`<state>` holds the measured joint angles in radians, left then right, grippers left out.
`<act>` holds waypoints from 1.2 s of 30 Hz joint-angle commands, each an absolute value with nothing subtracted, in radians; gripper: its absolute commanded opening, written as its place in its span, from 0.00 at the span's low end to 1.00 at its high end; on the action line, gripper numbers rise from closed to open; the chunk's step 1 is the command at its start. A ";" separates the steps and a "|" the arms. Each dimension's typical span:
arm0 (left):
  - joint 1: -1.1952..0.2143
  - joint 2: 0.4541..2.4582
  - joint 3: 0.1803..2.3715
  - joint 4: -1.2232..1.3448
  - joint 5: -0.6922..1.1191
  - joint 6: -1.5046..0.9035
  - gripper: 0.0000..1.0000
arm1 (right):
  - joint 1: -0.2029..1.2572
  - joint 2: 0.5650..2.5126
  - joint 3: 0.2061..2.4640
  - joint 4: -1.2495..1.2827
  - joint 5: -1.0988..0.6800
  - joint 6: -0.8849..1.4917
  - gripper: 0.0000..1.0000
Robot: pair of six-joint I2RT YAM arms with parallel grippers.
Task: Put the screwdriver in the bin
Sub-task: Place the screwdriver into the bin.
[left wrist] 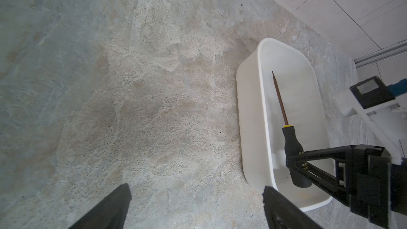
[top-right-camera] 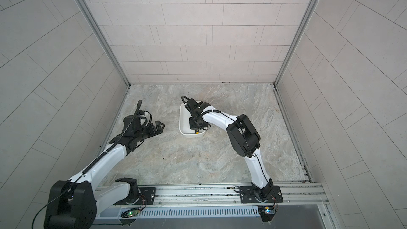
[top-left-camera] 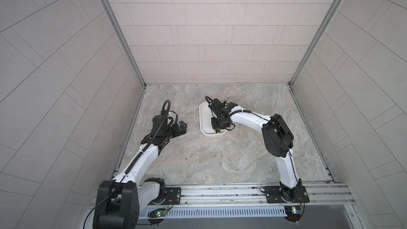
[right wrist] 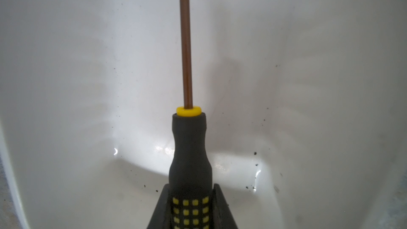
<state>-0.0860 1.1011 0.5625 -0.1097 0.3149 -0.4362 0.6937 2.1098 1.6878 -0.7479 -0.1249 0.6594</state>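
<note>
Nearly done: the right hand (left wrist: pixel 296 160) grips the screwdriver (right wrist: pixel 189 150) by its handle within the bin (left wrist: pixel 251 115), only release left; the left hand (top-left-camera: pixel 181 126) waits open, empty.

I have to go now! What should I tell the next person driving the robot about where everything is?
The left gripper: jaws open, empty, off to the side of the bin.
The right gripper: jaws shut on the screwdriver by its handle, held inside the bin's walls, shaft lying along it.
Done: screwdriver picked up and brought into the bin.
Left: open the jaws to let it go, then probably lift the arm clear.
</note>
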 commanded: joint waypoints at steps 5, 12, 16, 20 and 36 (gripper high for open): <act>-0.091 1.112 0.561 -0.097 0.301 -0.420 1.00 | 0.697 2.143 1.732 -0.772 -0.113 0.672 0.15; -0.091 1.118 0.564 -0.098 0.301 -0.419 1.00 | 0.696 2.157 1.746 -0.781 -0.110 0.664 0.23; -0.091 1.117 0.565 -0.100 0.299 -0.417 1.00 | 0.696 2.165 1.745 -0.777 -0.114 0.664 0.24; -0.092 1.112 0.564 -0.103 0.296 -0.417 1.00 | 0.697 2.170 1.744 -0.772 -0.114 0.664 0.28; -0.093 1.089 0.597 -0.140 0.191 -0.418 1.00 | 0.695 1.976 1.796 -0.913 -0.014 0.327 0.37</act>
<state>-0.0879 1.1099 0.5648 -0.1215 0.2523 -0.4290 0.6937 2.1086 1.7599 -0.8303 -0.0883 0.4984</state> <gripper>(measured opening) 0.999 0.369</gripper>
